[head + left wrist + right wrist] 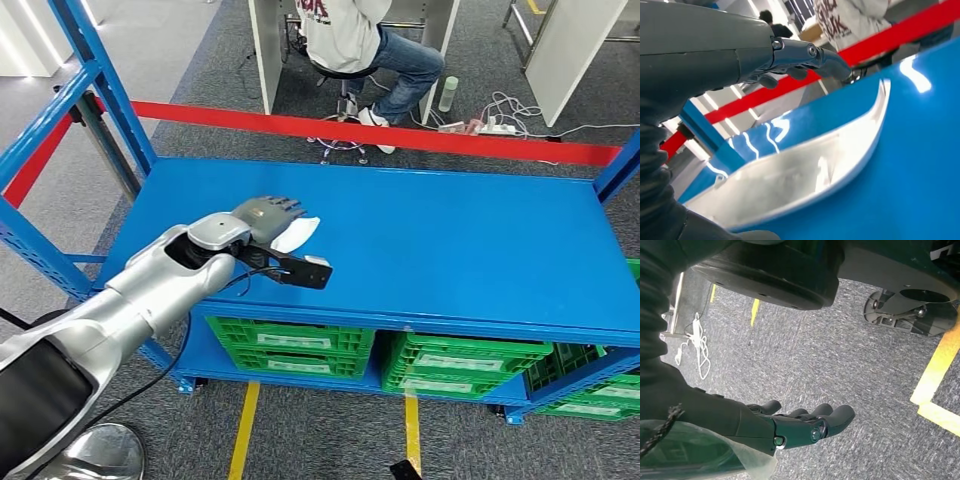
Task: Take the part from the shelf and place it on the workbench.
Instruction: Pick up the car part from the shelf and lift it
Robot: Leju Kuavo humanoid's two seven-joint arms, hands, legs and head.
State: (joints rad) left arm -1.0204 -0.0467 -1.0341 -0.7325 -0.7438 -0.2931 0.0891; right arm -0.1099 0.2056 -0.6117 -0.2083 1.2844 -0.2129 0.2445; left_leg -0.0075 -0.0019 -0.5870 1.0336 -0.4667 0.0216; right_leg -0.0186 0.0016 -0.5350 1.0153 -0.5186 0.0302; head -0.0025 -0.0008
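No writing is legible. The left hand [269, 214] reaches over the blue shelf [453, 240], fingers above the white part [296, 234]; whether it grips it I cannot tell. The right hand [798, 425] hangs released over carpet

A: How much of the white part [296, 234] can you see from the head view?
B: Only its tip; the left hand [266, 218] covers the rest.
A: And the person [355, 35] at twelve o'clock?
B: Cut off above the torso by the picture's edge.
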